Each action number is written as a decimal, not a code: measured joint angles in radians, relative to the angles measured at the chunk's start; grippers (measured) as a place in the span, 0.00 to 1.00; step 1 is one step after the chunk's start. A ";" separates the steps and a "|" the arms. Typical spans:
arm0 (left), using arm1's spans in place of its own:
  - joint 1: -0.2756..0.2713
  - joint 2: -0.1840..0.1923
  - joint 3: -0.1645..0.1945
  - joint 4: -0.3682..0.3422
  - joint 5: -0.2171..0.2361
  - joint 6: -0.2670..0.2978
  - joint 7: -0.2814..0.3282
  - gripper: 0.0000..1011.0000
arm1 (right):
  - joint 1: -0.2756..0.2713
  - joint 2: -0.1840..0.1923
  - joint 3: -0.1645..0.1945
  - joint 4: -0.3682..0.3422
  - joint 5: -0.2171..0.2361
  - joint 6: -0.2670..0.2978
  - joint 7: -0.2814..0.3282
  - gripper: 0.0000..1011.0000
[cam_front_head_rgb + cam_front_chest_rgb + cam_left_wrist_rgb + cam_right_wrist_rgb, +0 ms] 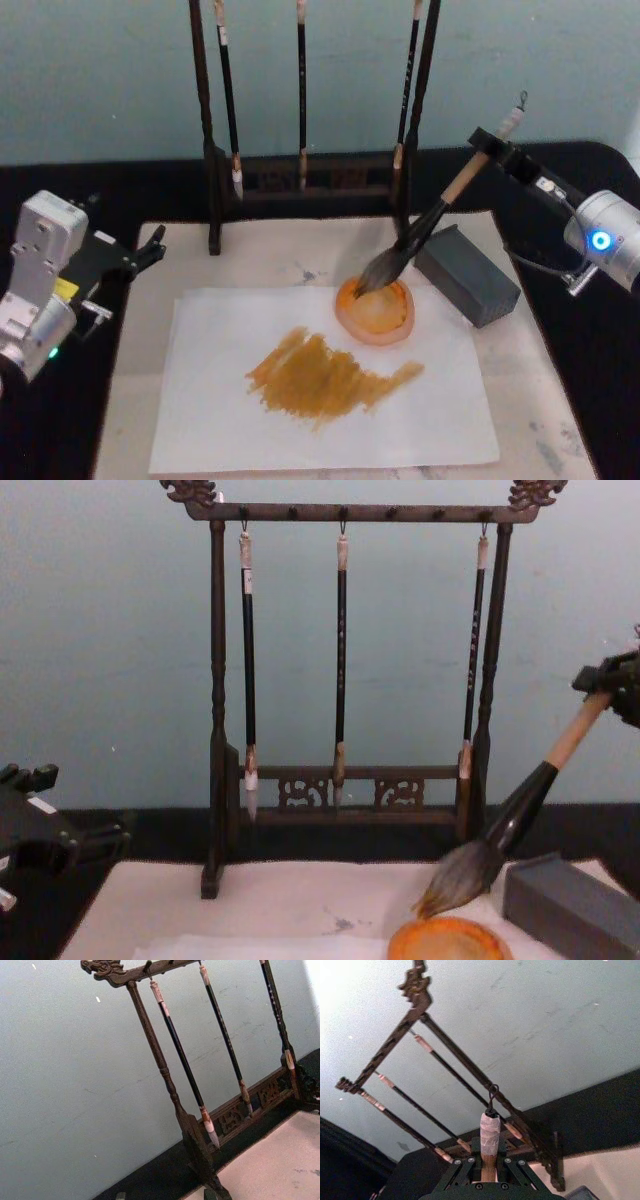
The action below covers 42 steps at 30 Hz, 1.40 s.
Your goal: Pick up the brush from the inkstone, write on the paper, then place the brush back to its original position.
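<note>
Over the inkstone [375,312], your right pincer [487,152] pinched the brush [420,235], tilted, with the bristles touching its far rim and a grey block [467,272] just beside. Your left pincer [152,248] sat spread off the mat [530,400] at its left edge, apart from the paper [220,400].

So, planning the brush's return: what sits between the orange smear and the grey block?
The inkstone, on the paper at its far edge; head view shows it.

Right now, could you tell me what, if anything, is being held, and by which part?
The right gripper holds the brush by the upper end of its tan handle; the left gripper, parked at left, holds nothing.
</note>
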 joint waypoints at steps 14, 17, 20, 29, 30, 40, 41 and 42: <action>0.000 0.000 0.000 0.000 0.000 0.000 0.000 1.00 | -0.017 -0.022 0.001 0.055 0.055 -0.041 -0.068 0.15; 0.000 0.000 0.000 0.000 0.000 0.000 0.000 1.00 | -0.020 -0.024 -0.003 0.067 0.060 -0.052 -0.083 0.15; 0.000 0.000 0.000 0.000 0.000 0.000 0.000 1.00 | -0.024 -0.025 -0.007 0.074 0.071 -0.058 -0.092 0.15; 0.000 0.000 0.000 0.000 0.000 0.000 0.000 1.00 | -0.033 -0.034 -0.007 0.088 0.123 -0.064 -0.117 0.15; 0.000 0.000 0.000 0.000 0.000 0.000 0.000 1.00 | -0.035 -0.037 -0.005 0.092 0.136 -0.064 -0.124 0.15; 0.000 0.000 0.000 0.000 0.000 0.000 0.000 1.00 | -0.034 -0.050 0.002 0.124 0.210 -0.069 -0.139 0.15; 0.000 0.000 0.000 0.000 0.000 0.000 0.000 1.00 | -0.033 -0.051 0.002 0.129 0.219 -0.069 -0.139 0.15; 0.000 0.000 0.000 0.000 0.000 0.000 0.000 1.00 | -0.033 -0.051 0.002 0.130 0.224 -0.069 -0.140 0.15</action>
